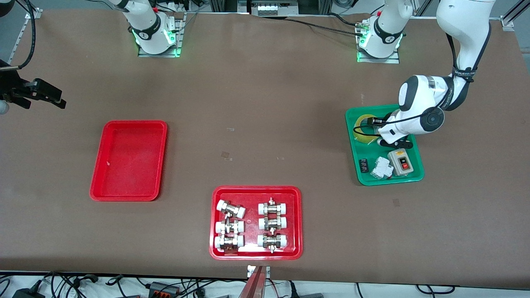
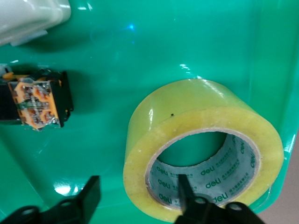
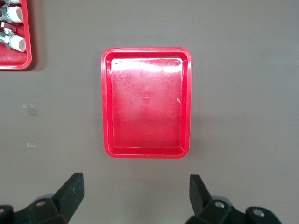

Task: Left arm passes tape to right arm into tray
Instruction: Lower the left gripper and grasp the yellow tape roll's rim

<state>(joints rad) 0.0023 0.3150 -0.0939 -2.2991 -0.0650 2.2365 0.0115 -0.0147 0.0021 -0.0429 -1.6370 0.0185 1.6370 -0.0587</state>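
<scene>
Straddling the tape's (image 2: 201,149) wall, left fingers (image 2: 184,189) apart.

We see a green tray (image 1: 416,176) toward the left arm's end of the table, holding a grey switch box (image 1: 401,162), a white breaker (image 1: 381,168) and a black part (image 1: 364,164). Nearest the camera, a red tray (image 1: 215,223) holds six white-capped fittings (image 1: 271,224).

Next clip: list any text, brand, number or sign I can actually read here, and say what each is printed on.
"deli", repeated in green on the grey inner core of the tape, which lies in the green tray.
White emblem on the black band at each arm's base: unreadable.
Lettering on the left arm's strap: too small.
The plain red tray: no text.
</scene>
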